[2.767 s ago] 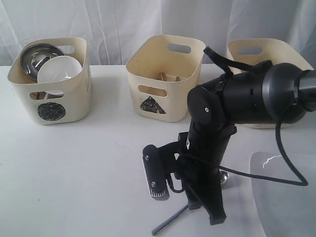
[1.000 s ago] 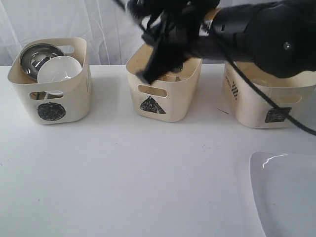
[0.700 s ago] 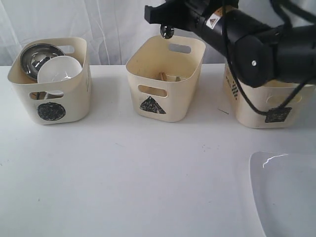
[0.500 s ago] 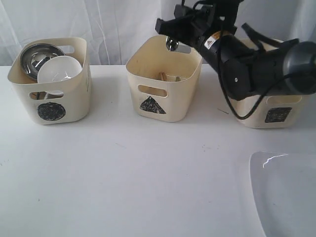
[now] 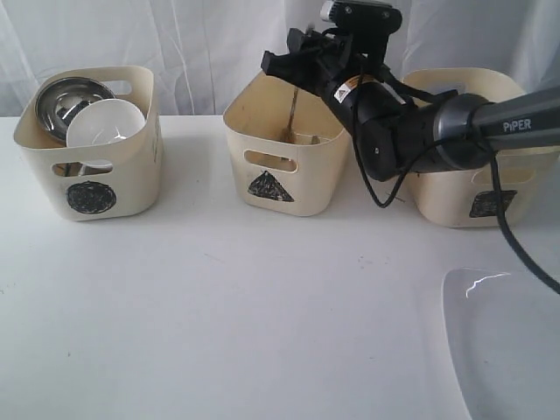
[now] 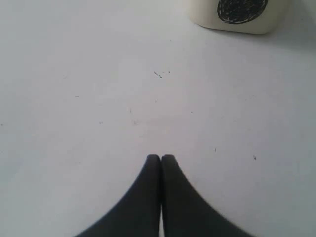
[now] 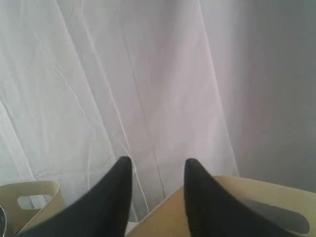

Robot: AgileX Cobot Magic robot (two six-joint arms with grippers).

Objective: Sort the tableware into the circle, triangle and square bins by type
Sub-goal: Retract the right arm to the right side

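Note:
My right gripper (image 5: 278, 59) hangs open just above the triangle bin (image 5: 289, 179), with nothing between its fingers (image 7: 158, 165). Below it a thin steel spoon (image 5: 291, 109) shows as a blurred upright streak inside that bin, free of the fingers. Brown chopsticks (image 5: 311, 138) lie on the bin's floor. The circle bin (image 5: 87, 166) on the left holds a steel bowl (image 5: 68, 101) and a small white bowl (image 5: 107, 122). To the right, the square bin (image 5: 472, 188) sits behind the right arm. My left gripper (image 6: 161, 158) is shut and empty over bare table, out of the exterior view.
A large clear plastic tray (image 5: 512, 350) lies at the table's front right corner. White curtains hang behind the bins. The circle bin's lower corner (image 6: 237, 15) shows in the left wrist view. The triangle bin's rim (image 7: 222, 197) fills the right wrist view's lower part.
The right gripper carried the spoon from the table up over the triangle bin, then opened. The spoon has left the fingers and is dropping into the bin. Left gripper unchanged.

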